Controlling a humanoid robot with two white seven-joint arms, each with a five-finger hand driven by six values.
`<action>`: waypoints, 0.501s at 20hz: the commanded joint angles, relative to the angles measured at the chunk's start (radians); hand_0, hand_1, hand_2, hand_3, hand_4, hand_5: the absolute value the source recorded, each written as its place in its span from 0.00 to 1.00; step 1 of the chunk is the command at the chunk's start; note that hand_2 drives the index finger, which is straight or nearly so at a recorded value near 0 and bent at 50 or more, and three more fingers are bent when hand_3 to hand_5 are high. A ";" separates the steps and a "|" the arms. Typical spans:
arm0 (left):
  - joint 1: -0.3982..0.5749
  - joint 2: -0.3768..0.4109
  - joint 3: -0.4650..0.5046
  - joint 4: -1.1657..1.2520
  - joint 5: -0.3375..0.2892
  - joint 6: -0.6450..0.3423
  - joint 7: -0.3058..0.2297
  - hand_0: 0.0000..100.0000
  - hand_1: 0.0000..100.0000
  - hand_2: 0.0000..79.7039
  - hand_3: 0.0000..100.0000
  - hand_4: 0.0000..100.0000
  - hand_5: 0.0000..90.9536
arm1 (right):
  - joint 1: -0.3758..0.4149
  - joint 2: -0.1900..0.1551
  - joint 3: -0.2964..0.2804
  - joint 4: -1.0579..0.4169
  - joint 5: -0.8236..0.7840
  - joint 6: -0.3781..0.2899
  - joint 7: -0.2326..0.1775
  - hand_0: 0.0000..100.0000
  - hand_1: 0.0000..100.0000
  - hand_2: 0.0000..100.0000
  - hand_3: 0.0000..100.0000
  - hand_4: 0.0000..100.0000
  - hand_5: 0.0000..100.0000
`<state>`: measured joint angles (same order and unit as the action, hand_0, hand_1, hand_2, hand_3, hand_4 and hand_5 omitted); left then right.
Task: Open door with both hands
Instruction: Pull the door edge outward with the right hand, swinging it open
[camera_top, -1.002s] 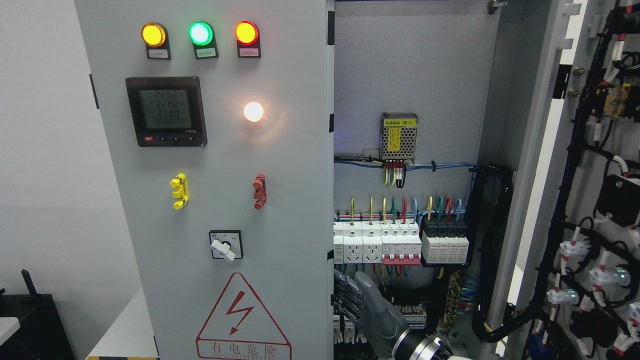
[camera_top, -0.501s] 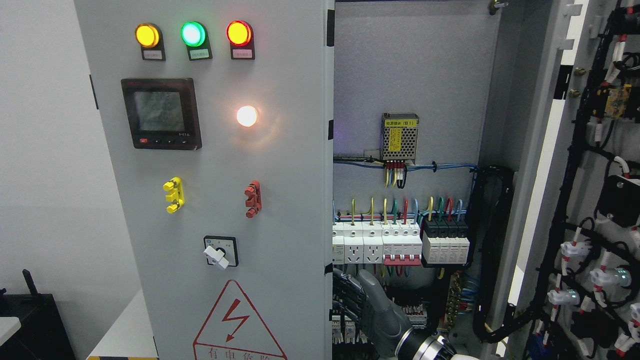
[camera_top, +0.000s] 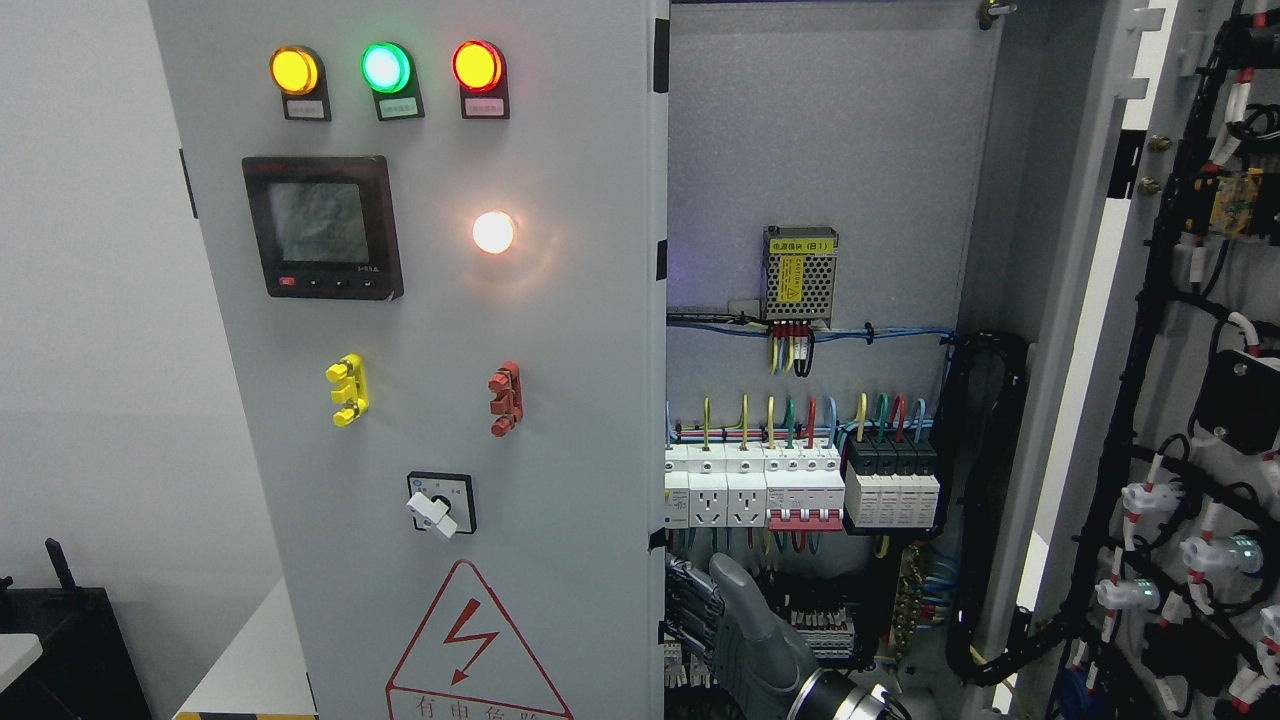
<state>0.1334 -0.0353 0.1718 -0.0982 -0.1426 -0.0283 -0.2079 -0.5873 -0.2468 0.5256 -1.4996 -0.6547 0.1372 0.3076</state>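
The grey left cabinet door (camera_top: 560, 400) stands slightly ajar, carrying three indicator lamps, a meter and a rotary switch. My right hand (camera_top: 705, 610) comes up from the bottom edge, right of the middle. It sits at this door's free right edge, low down. Its dark fingers (camera_top: 688, 605) reach straight behind the edge and the thumb (camera_top: 735, 590) points up inside the cabinet. The right door (camera_top: 1180, 400) is swung wide open, showing its wired inner face. My left hand is out of view.
Inside the cabinet are a row of white breakers and sockets (camera_top: 800, 490), a small power supply (camera_top: 798, 272) and black cable bundles (camera_top: 985, 500). A white wall and a dark box (camera_top: 60, 640) lie left of the cabinet.
The left door swung a little further open between the first two frames and now holds still. My right hand has shifted slightly at the door's edge.
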 joint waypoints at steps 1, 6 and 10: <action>0.000 0.000 0.000 0.000 0.000 -0.001 -0.001 0.00 0.00 0.00 0.00 0.03 0.00 | 0.023 -0.003 0.022 -0.062 -0.002 0.001 0.008 0.00 0.00 0.00 0.00 0.00 0.00; 0.000 0.000 0.000 0.000 0.000 -0.001 -0.001 0.00 0.00 0.00 0.00 0.03 0.00 | 0.029 0.000 0.030 -0.067 -0.002 0.001 0.048 0.00 0.00 0.00 0.00 0.00 0.00; 0.000 0.000 0.000 0.000 0.000 0.001 -0.001 0.00 0.00 0.00 0.00 0.03 0.00 | 0.030 0.003 0.036 -0.082 -0.002 0.001 0.051 0.00 0.00 0.00 0.00 0.00 0.00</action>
<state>0.1334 -0.0353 0.1718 -0.0982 -0.1426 -0.0278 -0.2079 -0.5639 -0.2471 0.5433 -1.5411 -0.6555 0.1384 0.3522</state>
